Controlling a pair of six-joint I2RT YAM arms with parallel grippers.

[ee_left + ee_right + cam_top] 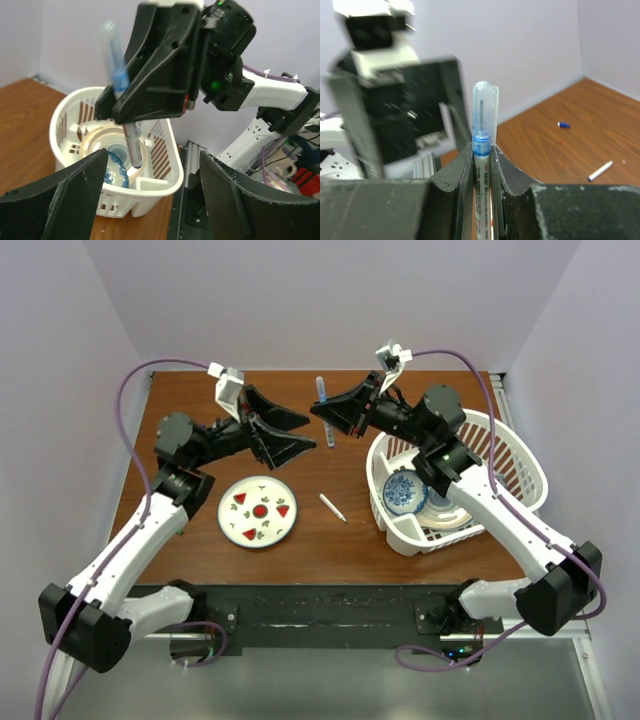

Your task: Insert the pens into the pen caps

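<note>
Blue-tinted clear cap [484, 107] sits on the pen [481, 172] clamped in the right tool [481, 152], aloft beyond the plate [228, 525]; left tool [290, 427] gapes, holding nothing.
Likely light, stiff, slick: pinch mid-barrel. The right wrist view alone shows a loose blue cap [563, 125]; the top view places a second pen [333, 508] just right of the plate.

We see only part of the pen [481, 175]: the bottom edge cuts it off. From the left wrist, its cap [111, 45] is blurred. The blue speck [563, 125] on the table [600, 110] is too small to name.
</note>
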